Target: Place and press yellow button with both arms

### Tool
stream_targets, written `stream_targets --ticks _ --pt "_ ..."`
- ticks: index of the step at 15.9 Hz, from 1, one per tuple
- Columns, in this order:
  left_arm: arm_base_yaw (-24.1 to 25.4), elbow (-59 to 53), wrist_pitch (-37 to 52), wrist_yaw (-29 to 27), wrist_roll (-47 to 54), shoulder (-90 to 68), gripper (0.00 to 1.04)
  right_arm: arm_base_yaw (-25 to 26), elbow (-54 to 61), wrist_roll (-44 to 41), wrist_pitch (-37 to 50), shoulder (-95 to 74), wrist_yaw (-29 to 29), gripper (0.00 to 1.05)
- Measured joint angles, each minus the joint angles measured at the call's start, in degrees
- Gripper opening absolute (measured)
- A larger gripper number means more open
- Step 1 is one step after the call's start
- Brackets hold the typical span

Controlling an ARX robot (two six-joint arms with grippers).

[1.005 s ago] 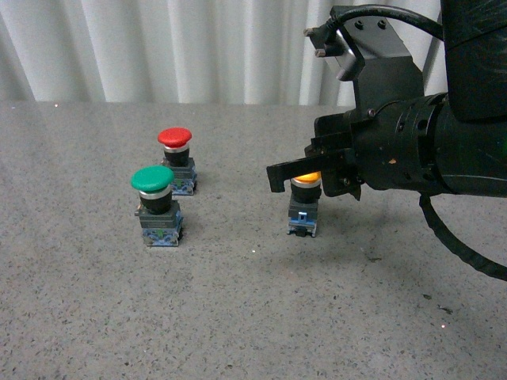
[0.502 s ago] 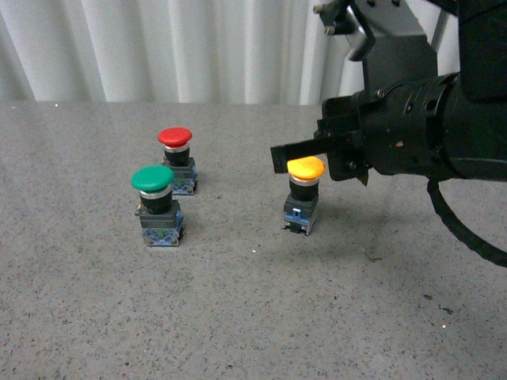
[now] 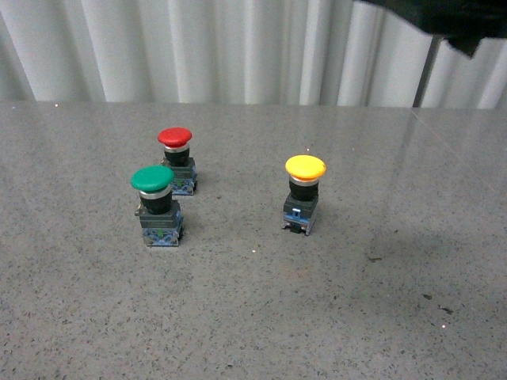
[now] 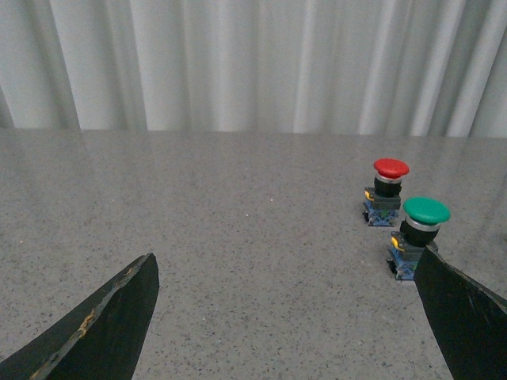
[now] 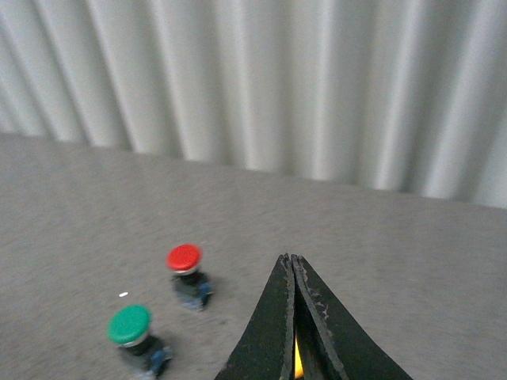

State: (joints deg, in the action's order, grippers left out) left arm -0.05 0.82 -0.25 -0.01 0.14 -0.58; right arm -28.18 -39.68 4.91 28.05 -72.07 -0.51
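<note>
Yellow button (image 3: pixel 303 194) stood upright and alone on the grey speckled desk (image 3: pixel 253 317), right of centre in the front view, nothing touching it. Its look: a smooth, domed yellow mushroom cap, wider than the body below; under that a thin silver collar, then a short black neck, then a dark block base with blue parts showing at the front. The cap sat level.

Off to its left, well apart, stood the green button (image 3: pixel 155 206) and just behind that the red button (image 3: pixel 176 159), both upright, close together but not touching. White pleated curtains (image 3: pixel 198 47) ran along the back edge of the desk.

Only a dark scrap of the right arm (image 3: pixel 444 20) showed at the upper right corner of the front view, high above the desk.

From the right wrist, the right pincer (image 5: pixel 292 317) had its two black fingers pressed together tip to tip, nothing between them; a thin sliver of yellow showed in the slit low down, behind the fingers. The red and green buttons lay beyond, somewhat blurred.

From the left wrist, the left pincer (image 4: pixel 285 317) had its fingers (image 4: pixel 107 324) spread wide, empty, with bare desk between them. The green button sat right by the edge of one finger in that view, the red one just past it. The yellow button was not visible there.
</note>
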Motion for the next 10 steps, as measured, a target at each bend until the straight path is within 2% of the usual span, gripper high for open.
stream_targets --ticks 1,2,3,4,5,7,9,10 --pt "0.0 0.0 0.0 0.0 0.0 0.0 0.98 -0.9 5.1 -2.1 2.3 6.0 -11.9 0.02" --pt "0.0 0.0 0.0 -0.1 0.0 0.0 0.98 1.8 11.2 -3.2 -1.2 14.3 -20.4 0.02" --pt "0.0 0.0 0.0 -0.1 0.0 0.0 0.98 6.7 16.9 -3.5 -6.0 23.0 -21.5 0.02" --pt "0.0 0.0 0.0 0.0 0.0 0.0 0.98 10.1 20.5 -3.5 -10.5 30.2 -18.6 0.02" --pt "0.0 0.0 0.0 0.0 0.0 0.0 0.98 14.4 23.5 -3.9 -15.3 38.5 -13.2 0.02" --pt "0.0 0.0 0.0 0.0 0.0 0.0 0.98 19.8 26.8 -4.2 -15.6 47.9 -8.8 0.02" --pt "0.0 0.0 0.0 0.0 0.0 0.0 0.98 21.3 29.7 -4.4 -15.9 49.9 -6.3 0.02" --pt "0.0 0.0 0.0 0.0 0.0 0.0 0.98 24.3 31.3 -4.4 -16.5 51.1 -2.5 0.02"
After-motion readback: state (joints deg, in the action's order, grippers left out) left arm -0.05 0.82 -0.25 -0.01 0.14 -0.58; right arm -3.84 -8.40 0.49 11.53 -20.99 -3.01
